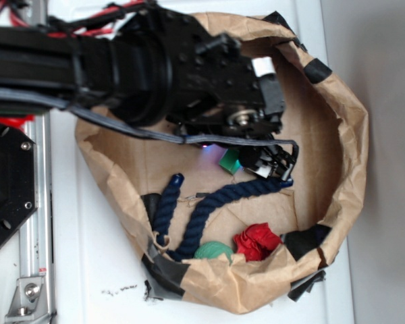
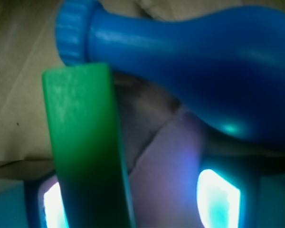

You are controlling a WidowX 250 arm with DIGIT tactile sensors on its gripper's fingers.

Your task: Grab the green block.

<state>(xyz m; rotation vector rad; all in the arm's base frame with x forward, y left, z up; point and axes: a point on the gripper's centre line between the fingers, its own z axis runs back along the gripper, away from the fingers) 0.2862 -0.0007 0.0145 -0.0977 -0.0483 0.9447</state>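
Note:
The green block is a flat mid-green slab that stands up through the left half of the wrist view, just inside my left finger. In the exterior view only a corner of the green block shows under the arm. My gripper is open, with a wide gap between the block and the right finger. In the exterior view the gripper is low inside the brown paper basin. A blue bottle lies across the block's far end.
The brown paper basin's wall rings the work area, patched with black tape. Inside lie a dark blue rope, a red cloth and a round green ball. A metal rail runs along the left.

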